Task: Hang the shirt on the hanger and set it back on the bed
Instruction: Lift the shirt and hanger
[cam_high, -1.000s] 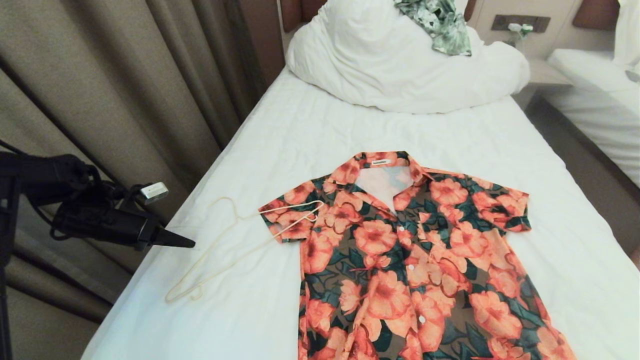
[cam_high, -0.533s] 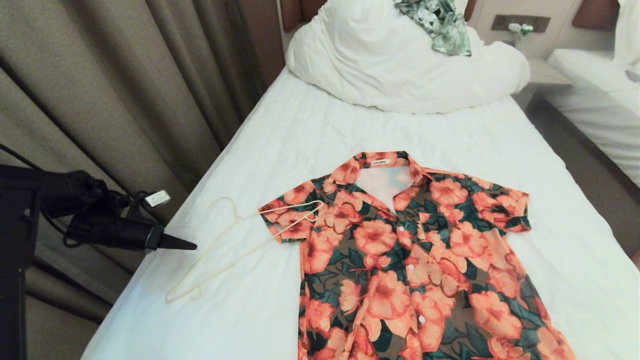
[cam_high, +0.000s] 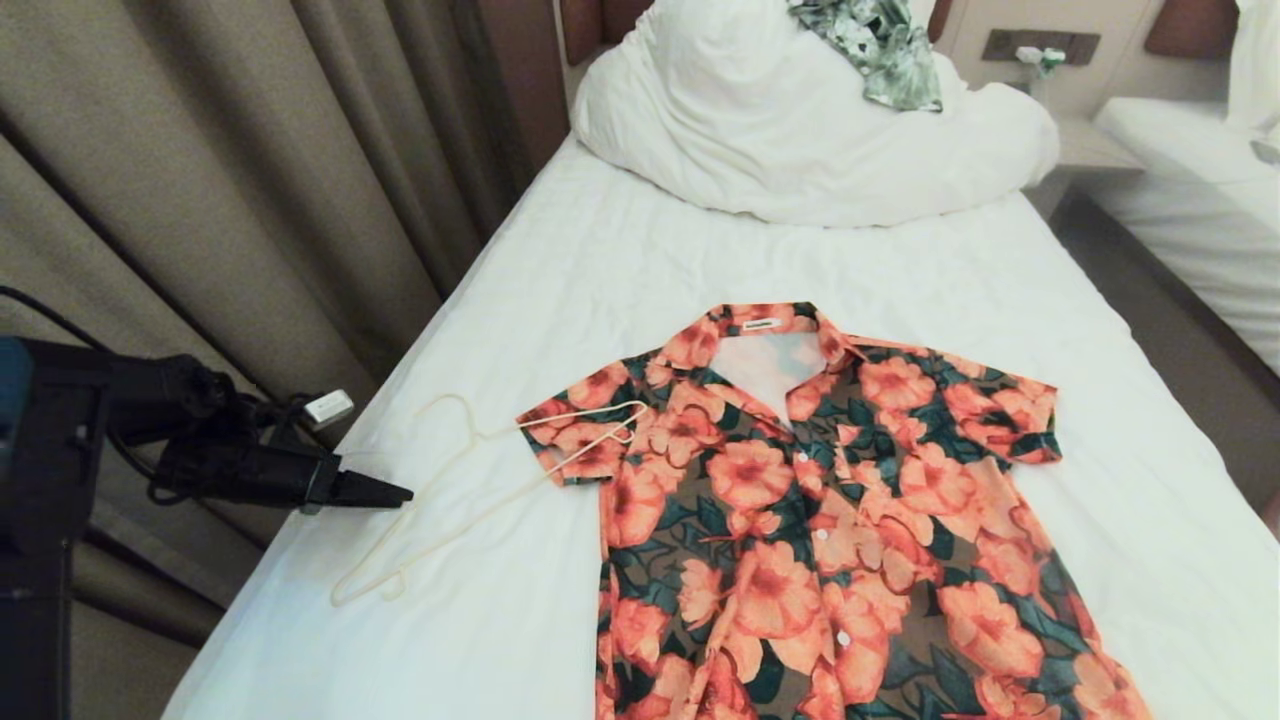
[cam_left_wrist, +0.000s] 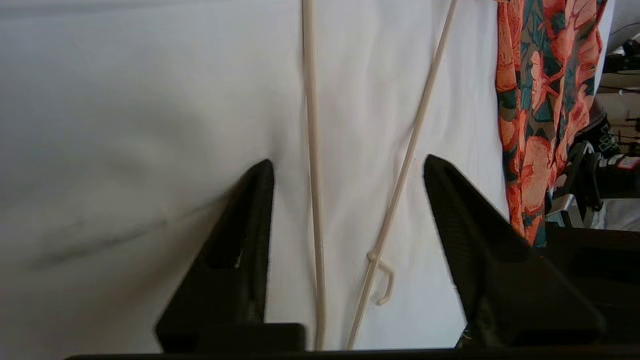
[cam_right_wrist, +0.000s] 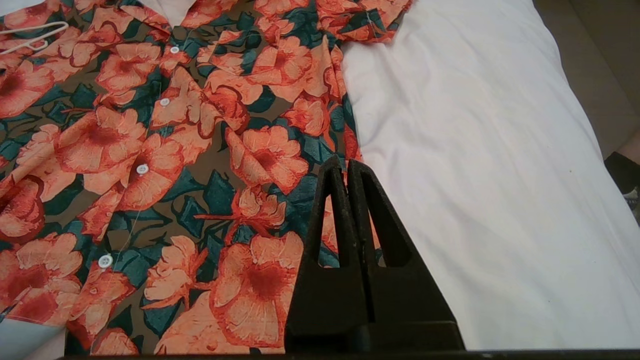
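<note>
The shirt (cam_high: 820, 500), orange-pink flowers on dark green and brown, lies flat and buttoned on the bed (cam_high: 700, 270), collar toward the duvet. The cream wire hanger (cam_high: 484, 435) lies to its left, one end resting on the shirt's sleeve. My left gripper (cam_high: 400, 493) reaches in slanting down over the bed's left edge, its tip at the hanger's long side. In the left wrist view this gripper (cam_left_wrist: 348, 161) is open, with two hanger wires (cam_left_wrist: 312, 150) on the sheet between its jaws and the shirt (cam_left_wrist: 540, 100) beyond. My right gripper (cam_right_wrist: 345, 162) is shut and empty above the shirt's (cam_right_wrist: 175, 150) right side edge.
A bunched white duvet (cam_high: 800, 140) with a green leafy garment (cam_high: 880, 50) on it fills the head of the bed. Beige curtains (cam_high: 250, 180) hang close along the left side. A bedside table (cam_high: 1085, 140) and a second bed (cam_high: 1190, 170) stand to the right.
My left arm has moved down and slightly right, its tip staying near the hanger. Shirt and hanger have not moved.
</note>
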